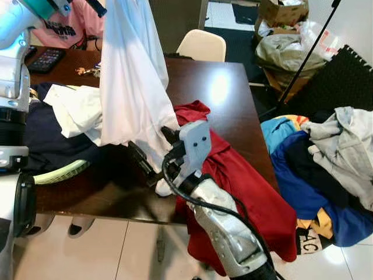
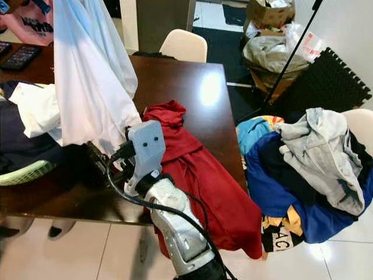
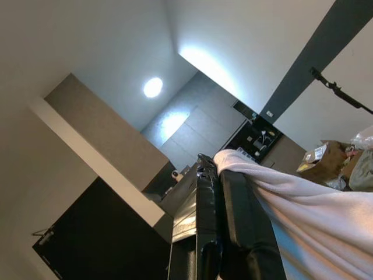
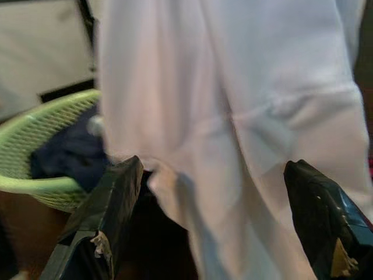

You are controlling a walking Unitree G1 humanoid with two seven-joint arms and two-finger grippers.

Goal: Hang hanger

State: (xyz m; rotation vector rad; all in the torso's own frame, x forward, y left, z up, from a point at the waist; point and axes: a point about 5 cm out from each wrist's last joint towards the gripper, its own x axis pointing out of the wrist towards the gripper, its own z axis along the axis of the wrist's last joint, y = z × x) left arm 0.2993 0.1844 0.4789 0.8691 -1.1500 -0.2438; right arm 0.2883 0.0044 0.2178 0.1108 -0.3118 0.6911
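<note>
Two grippers work a white shirt (image 1: 131,76) over the table (image 1: 233,99). Left gripper (image 3: 224,192), raised far left, pinches its top. Right gripper (image 4: 213,204), nearer, gapes wide around the hem.

Layout at the table (image 1: 233,105). A garment (image 1: 131,76) hangs over the table's left half, held from above by the left pincer (image 3: 224,192). The right pincer (image 4: 213,216) sits at the garment's lower hem, one finger on either side. A basket (image 1: 61,171) lies left of it; a draped shirt (image 1: 245,186) overhangs the near edge on the right. A chair (image 1: 201,45) stands behind the table, a clothes pile (image 1: 326,169) to its right.
</note>
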